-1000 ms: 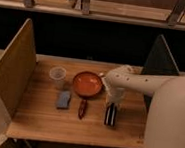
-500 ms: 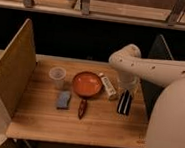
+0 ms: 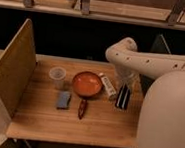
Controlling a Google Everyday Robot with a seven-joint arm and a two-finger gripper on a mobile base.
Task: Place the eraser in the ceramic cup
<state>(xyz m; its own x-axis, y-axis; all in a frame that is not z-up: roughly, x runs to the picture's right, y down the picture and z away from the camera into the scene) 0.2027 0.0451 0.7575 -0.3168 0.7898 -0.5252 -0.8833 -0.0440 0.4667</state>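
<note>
Wood meets us first on the left: a slanted side panel point(image 3: 11, 67) rises along the edge of the wooden table point(image 3: 40, 119). Moving right, we find the ceramic cup point(image 3: 57, 75), pale and round, standing upright on the back part of the tabletop. Just in front of it and slightly to the right lies a blue-grey pad point(image 3: 63, 100), flat on the boards and apart from the cup. Next comes an orange bowl point(image 3: 87, 84), close beside the cup but not touching it as far as we can see. A short dark reddish object point(image 3: 82, 108) lies lengthwise just in front of the bowl. To the right of the bowl, a white bar point(image 3: 108, 85) rests at a slant, nearly against the bowl's rim.

Further right we reach the gripper point(image 3: 123, 92), hanging at the end of the pale arm point(image 3: 148, 59) over the right part of the table, just beside the white bar. The eraser point(image 3: 123, 99) is right there at the gripper, standing on end with its pale stripe running top to bottom, well apart from the cup, with bowl and bar between them. The jaws are closed on it, but we cannot tell whether its lower end touches the table. The robot's large white body point(image 3: 165, 124) fills the right side.
</note>
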